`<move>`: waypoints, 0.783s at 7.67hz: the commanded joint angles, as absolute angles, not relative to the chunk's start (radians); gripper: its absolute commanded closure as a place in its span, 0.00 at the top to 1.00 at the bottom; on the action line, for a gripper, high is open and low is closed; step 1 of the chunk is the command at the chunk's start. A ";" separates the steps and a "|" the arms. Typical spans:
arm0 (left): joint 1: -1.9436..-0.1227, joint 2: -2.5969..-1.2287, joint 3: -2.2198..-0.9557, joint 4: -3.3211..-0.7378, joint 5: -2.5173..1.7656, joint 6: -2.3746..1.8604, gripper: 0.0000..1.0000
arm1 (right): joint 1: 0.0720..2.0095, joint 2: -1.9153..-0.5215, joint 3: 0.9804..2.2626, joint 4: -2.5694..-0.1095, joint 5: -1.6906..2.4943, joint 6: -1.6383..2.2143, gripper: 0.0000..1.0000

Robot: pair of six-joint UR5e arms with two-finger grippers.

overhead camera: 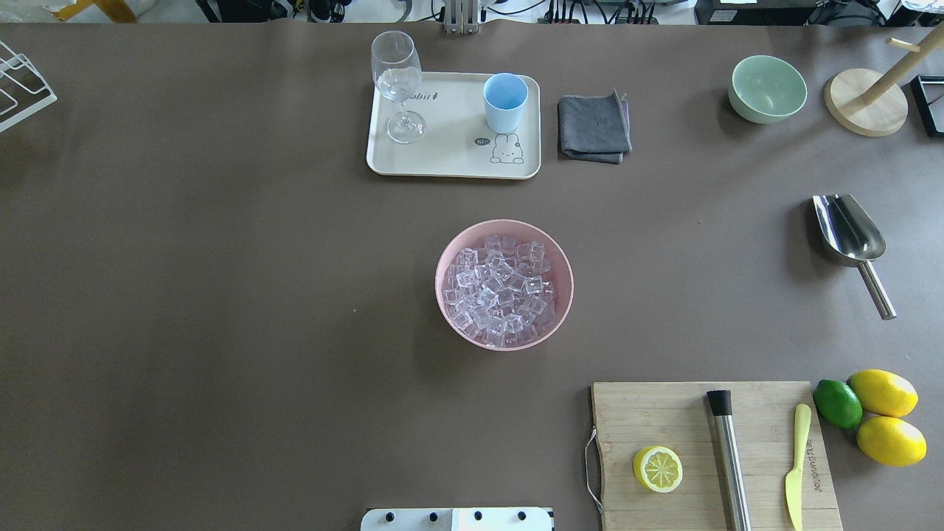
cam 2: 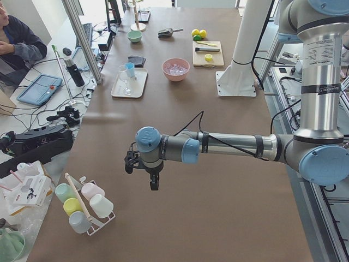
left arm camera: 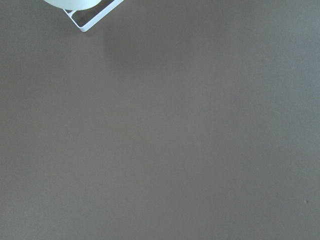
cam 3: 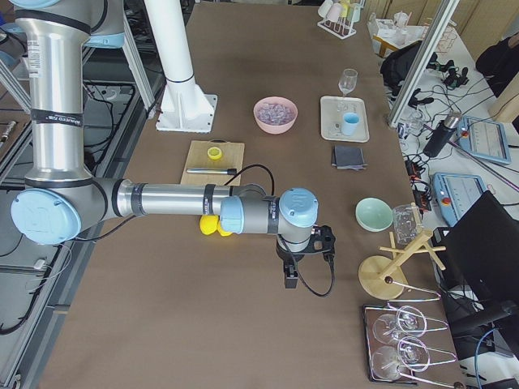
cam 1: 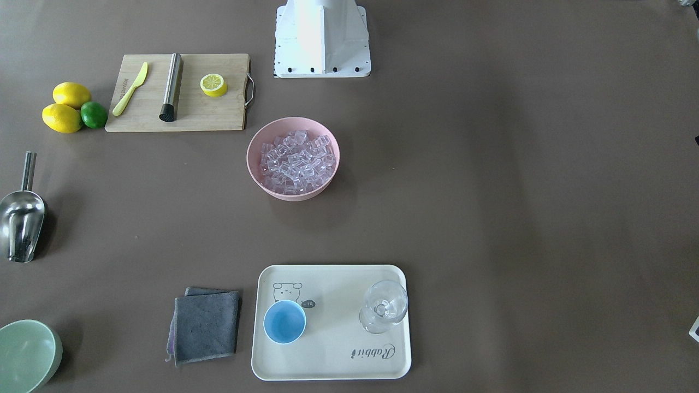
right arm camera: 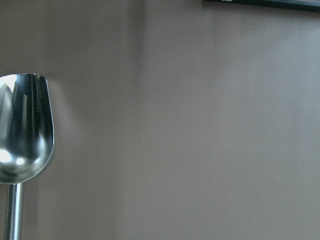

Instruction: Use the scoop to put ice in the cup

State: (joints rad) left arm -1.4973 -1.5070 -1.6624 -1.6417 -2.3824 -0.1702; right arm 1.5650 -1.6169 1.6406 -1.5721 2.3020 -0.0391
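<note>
Jaws: I can't tell if they're open or shut on either gripper, bc I only see them from the side cams. Left gripper [cam 2: 154, 183] hangs tip-down over the bare brown table [cam 2: 180, 224], its arm stretched out flat and low. Right gripper [cam 3: 289, 277] hangs the same way at the other end.

Scoop [overhead camera: 849, 234] lies by itself on the robot's right side, handle toward the robot. It also shows at the left edge of the right wrist cam. Ice [overhead camera: 501, 287] fills the pink bowl [overhead camera: 445, 302] in the middle. Blue cup [overhead camera: 505, 101] stands on the cream tray [overhead camera: 450, 164], near a wine glass [overhead camera: 397, 81]. Tray says "Rabbit". Lots of open table btwn scoop, bowl and tray.
</note>
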 commanded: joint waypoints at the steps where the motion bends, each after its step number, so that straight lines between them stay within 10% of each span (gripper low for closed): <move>1: -1.497 -1.508 -1.661 -1.641 -2.376 -0.166 0.98 | 1.574 -1.623 1.649 -1.572 2.303 -0.038 1.00; 6: -1.483 -1.509 -1.663 -1.641 -2.375 -0.167 0.98 | 1.574 -1.646 1.649 -1.571 2.312 -0.041 1.00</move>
State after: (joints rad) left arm -1.4870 -1.5090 -1.6627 -1.6413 -2.3747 -0.1663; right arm 1.5746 -1.6263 1.6474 -1.5723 2.3058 -0.0388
